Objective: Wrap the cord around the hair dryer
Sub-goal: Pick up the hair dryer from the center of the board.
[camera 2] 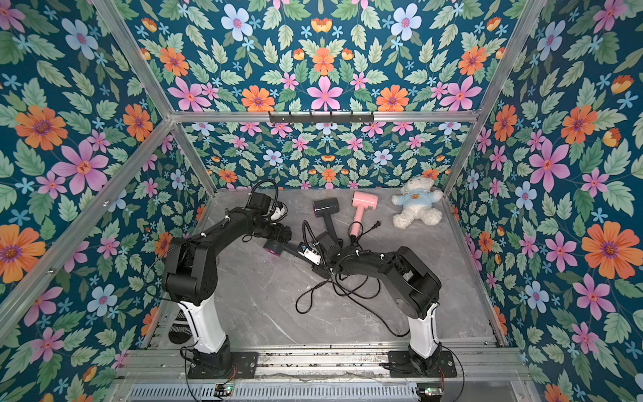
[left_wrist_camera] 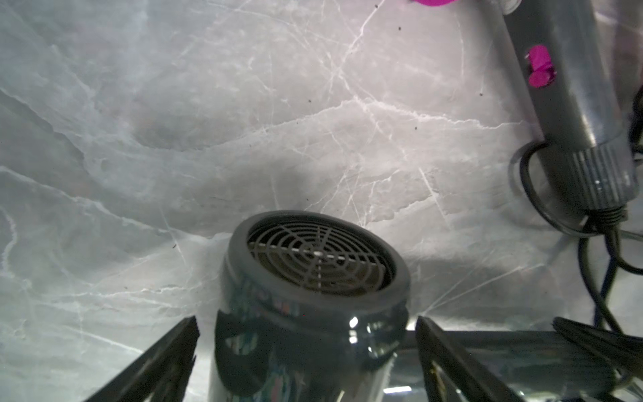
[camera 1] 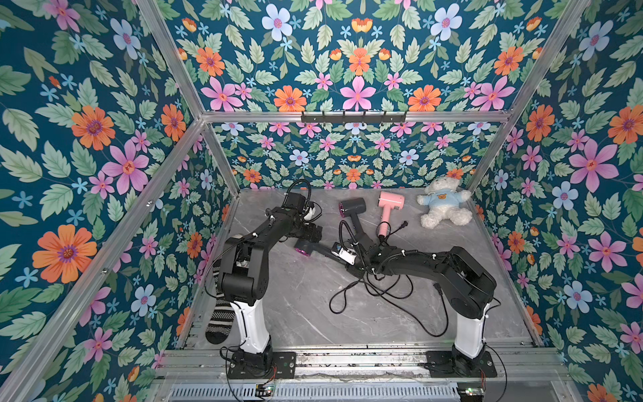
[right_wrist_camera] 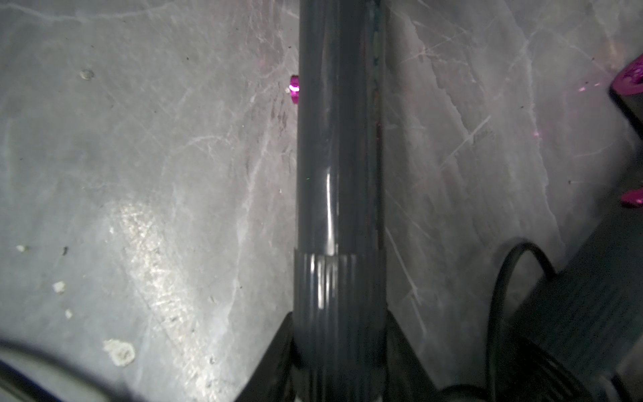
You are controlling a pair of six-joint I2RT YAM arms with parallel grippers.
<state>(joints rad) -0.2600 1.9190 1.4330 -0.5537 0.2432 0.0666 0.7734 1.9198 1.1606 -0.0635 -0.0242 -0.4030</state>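
I count three hair dryers, one teddy bear [camera 1: 442, 205] and one striped sock [camera 1: 221, 320]. The grey hair dryer [camera 1: 302, 247] lies mid-tabletop [camera 1: 306, 313], with its cord [camera 1: 363, 278] loose toward the front edge. A second grey dryer [camera 1: 351, 206] and a pink dryer [camera 1: 391, 202] lie near the back edge. The left gripper [left_wrist_camera: 306, 323] stands at full width, flanking the barrel. The right gripper [right_wrist_camera: 339, 320] clamps the handle's ribbed end.

On the table [camera 1: 306, 323], the first hair dryer [camera 1: 308, 249] lies left of centre. Behind it lies the second hair dryer [camera 1: 353, 207], with the third hair dryer [camera 1: 391, 201] to that one's right and a teddy bear [camera 1: 442, 205] in the back right corner. Loose cord [camera 1: 365, 278] sprawls nearer the front, right of centre. A sock [camera 1: 219, 320] lies at the left edge.
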